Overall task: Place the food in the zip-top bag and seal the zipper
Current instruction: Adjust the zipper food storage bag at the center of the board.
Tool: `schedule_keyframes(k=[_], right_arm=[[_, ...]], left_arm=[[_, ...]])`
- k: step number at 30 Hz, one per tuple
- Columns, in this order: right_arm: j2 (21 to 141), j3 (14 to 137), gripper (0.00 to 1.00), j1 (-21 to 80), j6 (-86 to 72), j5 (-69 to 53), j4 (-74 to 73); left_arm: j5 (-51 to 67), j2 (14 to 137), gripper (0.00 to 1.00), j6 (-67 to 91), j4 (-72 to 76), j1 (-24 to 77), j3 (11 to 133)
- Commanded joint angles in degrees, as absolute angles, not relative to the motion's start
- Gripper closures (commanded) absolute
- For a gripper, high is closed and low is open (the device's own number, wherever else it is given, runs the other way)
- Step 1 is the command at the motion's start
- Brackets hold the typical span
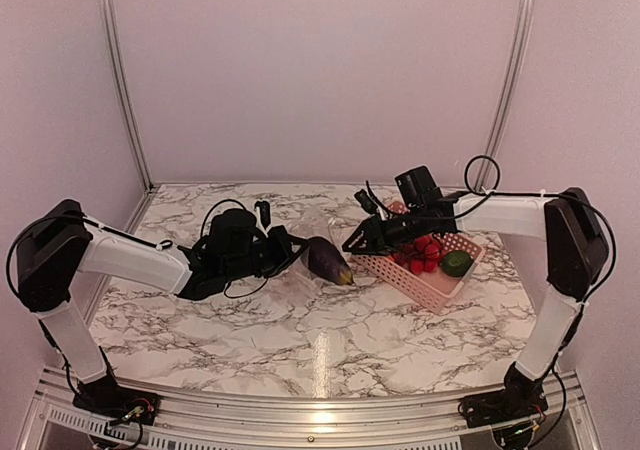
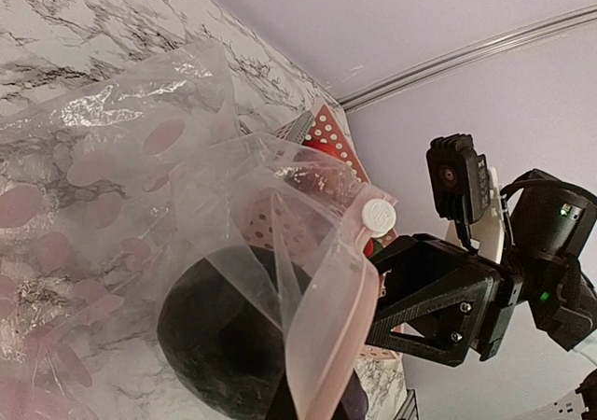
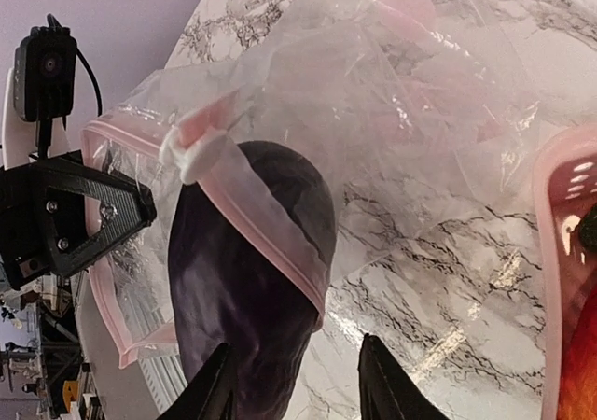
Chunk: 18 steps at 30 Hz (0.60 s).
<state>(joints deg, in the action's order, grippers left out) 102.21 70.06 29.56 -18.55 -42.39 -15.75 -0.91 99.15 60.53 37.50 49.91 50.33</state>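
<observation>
The dark purple eggplant (image 1: 328,260) lies on the marble with its rounded end inside the mouth of the clear zip-top bag (image 3: 392,93). The zipper (image 3: 270,224), a pinkish strip with a white slider (image 3: 196,154), crosses over the eggplant (image 3: 247,299). My left gripper (image 1: 288,248) is shut on the bag's mouth edge, and the strip (image 2: 345,280) runs down into it at the bottom of the left wrist view. My right gripper (image 3: 297,343) is open just behind the eggplant's outer end, holding nothing. Red fruits (image 1: 425,253) and a round green piece (image 1: 457,263) sit in the basket.
The pink perforated basket (image 1: 420,285) stands right of the bag, close under my right arm, and its rim (image 3: 550,280) shows at the right edge of the right wrist view. Purple walls with metal rails close off the back and sides.
</observation>
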Motion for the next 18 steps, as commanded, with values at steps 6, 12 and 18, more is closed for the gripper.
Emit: schedule_keyframes(k=[6, 12, 18], right_arm=[[97.2, 65.4, 0.55, 31.7, -12.3, -37.5, -16.1], [103.9, 72.9, 0.54, 35.5, -12.4, -41.0, -19.7], [105.1, 72.6, 0.47, 36.3, -11.9, -37.9, -21.3]], left_arm=[[2.8, 96.2, 1.0, 61.6, 41.1, 49.2, 50.6], [2.9, 95.7, 1.0, 61.7, 41.1, 49.1, 50.0], [2.4, 95.3, 1.0, 60.8, 39.8, 49.1, 50.4]])
